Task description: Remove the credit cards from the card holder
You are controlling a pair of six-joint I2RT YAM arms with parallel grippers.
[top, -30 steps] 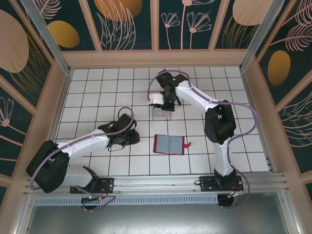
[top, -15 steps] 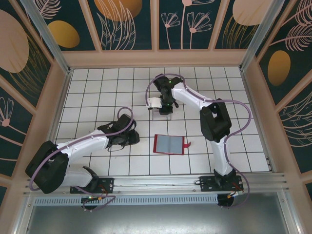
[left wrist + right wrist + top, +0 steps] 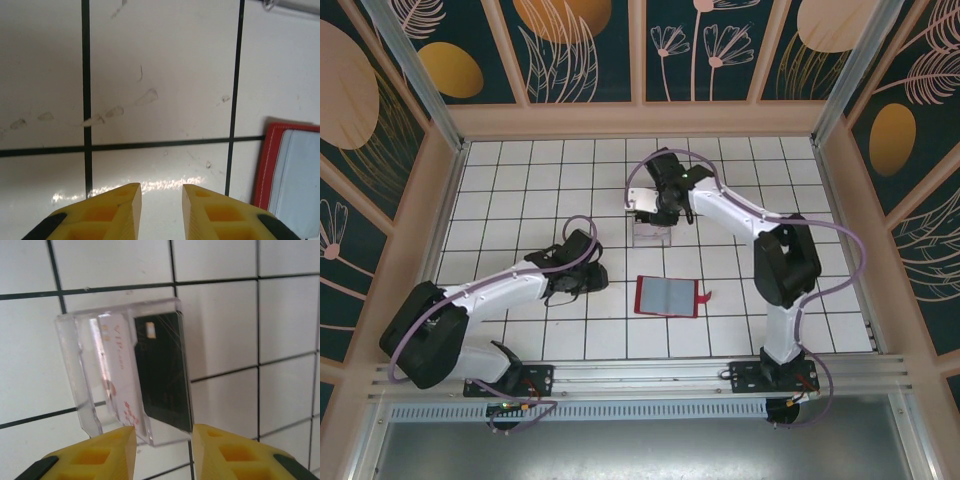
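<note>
From above, the card holder (image 3: 667,296) lay open on the tiled table (image 3: 520,200), grey lining up, its closing tab (image 3: 706,295) sticking out on the side away from the left arm. The left gripper (image 3: 592,284) sat low just left of the card holder, not touching it. Beyond the card holder, on the far side from the arm bases, stood a clear plastic box (image 3: 651,236), with the right gripper (image 3: 655,212) over it.

In the left wrist view, the left gripper (image 3: 161,210) had its yellow fingers (image 3: 115,212) a small way apart with only bare tile between them. The card holder's (image 3: 292,170) red stitched edge and grey lining lay off to their right.

In the right wrist view, the right gripper (image 3: 164,450) was parted and gripped nothing. The clear plastic box (image 3: 75,365) lay just past its fingertips. Inside it, side by side, were a black card (image 3: 162,375) and a pale card (image 3: 120,375) with red lettering.
</note>
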